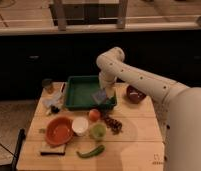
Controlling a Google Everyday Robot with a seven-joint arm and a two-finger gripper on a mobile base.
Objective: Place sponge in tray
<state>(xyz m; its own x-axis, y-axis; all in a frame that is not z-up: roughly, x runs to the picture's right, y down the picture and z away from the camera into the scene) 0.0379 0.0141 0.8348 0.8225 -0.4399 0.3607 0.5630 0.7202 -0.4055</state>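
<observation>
Gripper [104, 94] clenched on the sponge [100, 96], hanging over the right end of the dark green tray [74, 99], near the far edge of the worktop [134, 137]. Sponge held just above the tray's inside, not lying flat. Orange bowl [59, 131], white cup [80, 125], green cup [98, 131] nearer the front edge. Green pepper [91, 151] by the front edge.

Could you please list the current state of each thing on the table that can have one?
gripper: shut on the sponge, over the tray's right end.
sponge: held, tilted, not yet set down.
tray: upright on the table, nothing lying loose in it that I can see.
orange bowl: upright, looks empty.
white cup: upright.
green cup: upright.
</observation>
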